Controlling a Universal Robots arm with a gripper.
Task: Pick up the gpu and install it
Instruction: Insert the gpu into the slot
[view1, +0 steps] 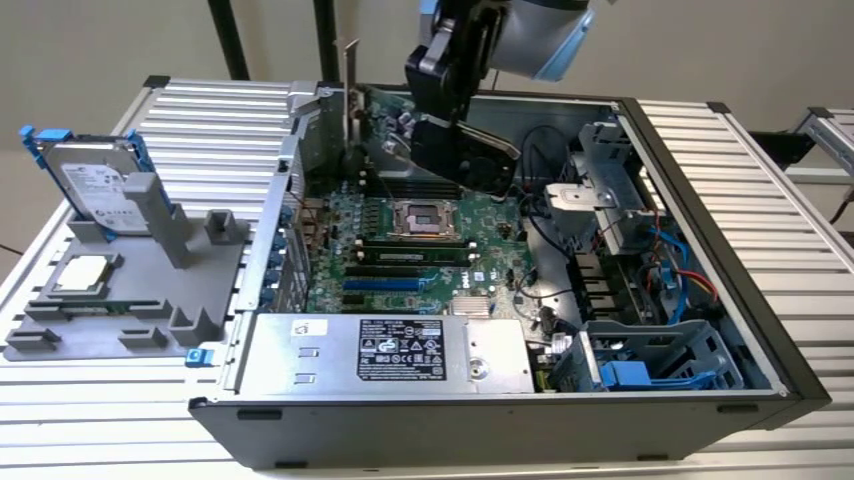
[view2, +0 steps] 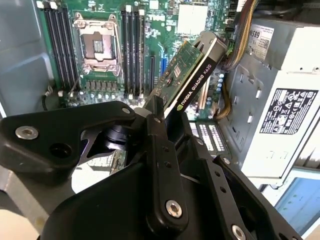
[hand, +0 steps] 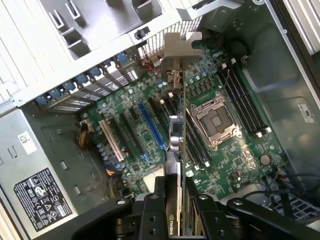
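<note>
Now, gpu (view2: 192, 75): I see it held on edge, off the motherboard (hand: 220, 165), above the open case (view1: 721, 240).
Gripper (view2: 155, 112): jaws clamped on the gpu's middle, so it hangs steady.
Bracket (hand: 176, 50): faces the case's rear openings, which I judge is for lining it up.

Plain beige wall (view1: 94, 50) behind a slatted metal table (view1: 727, 175).
</note>
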